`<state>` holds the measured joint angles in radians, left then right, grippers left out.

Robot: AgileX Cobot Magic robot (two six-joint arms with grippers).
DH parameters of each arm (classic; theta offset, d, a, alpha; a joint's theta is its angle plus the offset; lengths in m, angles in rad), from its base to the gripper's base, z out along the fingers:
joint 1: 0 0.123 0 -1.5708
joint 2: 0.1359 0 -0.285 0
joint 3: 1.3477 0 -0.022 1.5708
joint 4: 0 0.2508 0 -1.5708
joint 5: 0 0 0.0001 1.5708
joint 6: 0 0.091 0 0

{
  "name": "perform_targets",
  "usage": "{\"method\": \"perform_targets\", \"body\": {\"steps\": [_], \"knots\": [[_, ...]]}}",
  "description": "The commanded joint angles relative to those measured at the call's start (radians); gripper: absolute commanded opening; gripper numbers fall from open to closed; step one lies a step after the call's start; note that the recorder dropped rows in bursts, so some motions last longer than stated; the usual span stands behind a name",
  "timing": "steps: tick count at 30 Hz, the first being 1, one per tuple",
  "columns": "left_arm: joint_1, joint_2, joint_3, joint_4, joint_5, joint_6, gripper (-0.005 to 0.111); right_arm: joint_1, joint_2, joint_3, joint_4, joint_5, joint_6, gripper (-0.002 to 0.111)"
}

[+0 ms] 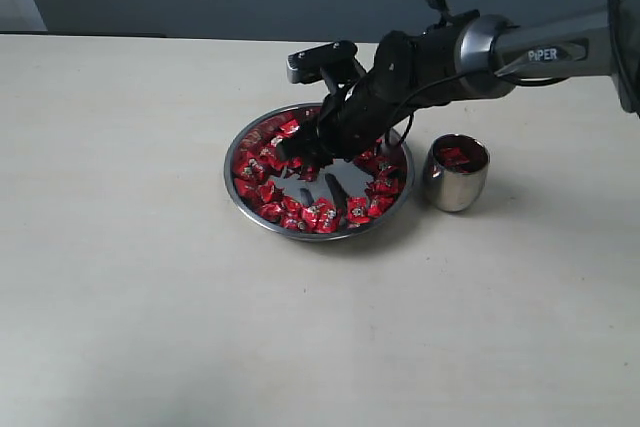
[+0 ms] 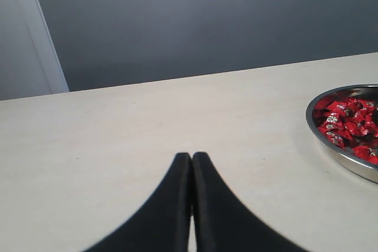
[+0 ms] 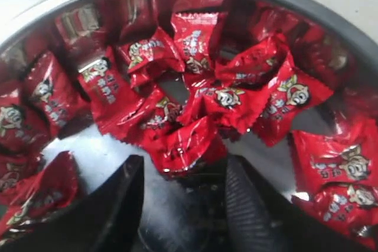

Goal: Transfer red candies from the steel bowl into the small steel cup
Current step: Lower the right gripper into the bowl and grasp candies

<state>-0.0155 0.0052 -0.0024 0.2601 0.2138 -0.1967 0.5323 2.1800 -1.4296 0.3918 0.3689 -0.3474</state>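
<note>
One red candy point(image 3: 188, 146) is seen just ahead of the right gripper point(image 3: 183, 172), lined up with the gap between its parted jaws; nothing is gripped yet. Its long axis is judged to run roughly across the gap, crimped ends toward each finger, so a short advance and a close should take it. It lies among the other red candies point(image 1: 265, 192), which are spread in a ring around the steel bowl point(image 1: 229, 179), the dish's middle partly bare. The small steel cup point(image 1: 455, 185) stands upright on the worktop point(image 1: 130, 287) just beside the bowl on the right arm's side, apart from the rim. A few red wrappers are seen inside it. The left gripper point(image 2: 191, 159) is clenched on nothing, well above the worktop, with the bowl well off to its side, so the pick and the carry to the cup fall to the right arm.
</note>
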Motion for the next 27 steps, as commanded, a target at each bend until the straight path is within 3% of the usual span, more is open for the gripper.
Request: {"method": "perform_targets", "body": {"steps": [1, 18, 20, 21, 23, 27], "knots": [[-0.006, -0.005, 0.002, -0.004, -0.006, -0.004, 0.000, -0.001, 0.011, -0.003, 0.021, -0.044, -0.006, 0.044], [-0.006, -0.005, 0.002, -0.004, -0.006, -0.004, 0.000, -0.001, 0.066, -0.035, 0.059, -0.058, -0.006, 0.043], [-0.006, -0.005, 0.002, -0.004, -0.006, -0.004, 0.000, -0.001, 0.066, -0.053, 0.067, -0.035, -0.006, 0.029], [-0.006, -0.005, 0.002, -0.004, -0.006, -0.004, 0.000, -0.001, 0.064, -0.072, 0.067, 0.006, -0.006, 0.013], [-0.006, -0.005, 0.002, -0.004, -0.006, -0.004, 0.000, -0.001, 0.055, -0.079, 0.067, 0.046, -0.006, 0.001], [-0.006, -0.005, 0.002, -0.004, -0.006, -0.004, 0.000, -0.001, 0.019, -0.081, 0.061, 0.115, -0.006, -0.001]]}}
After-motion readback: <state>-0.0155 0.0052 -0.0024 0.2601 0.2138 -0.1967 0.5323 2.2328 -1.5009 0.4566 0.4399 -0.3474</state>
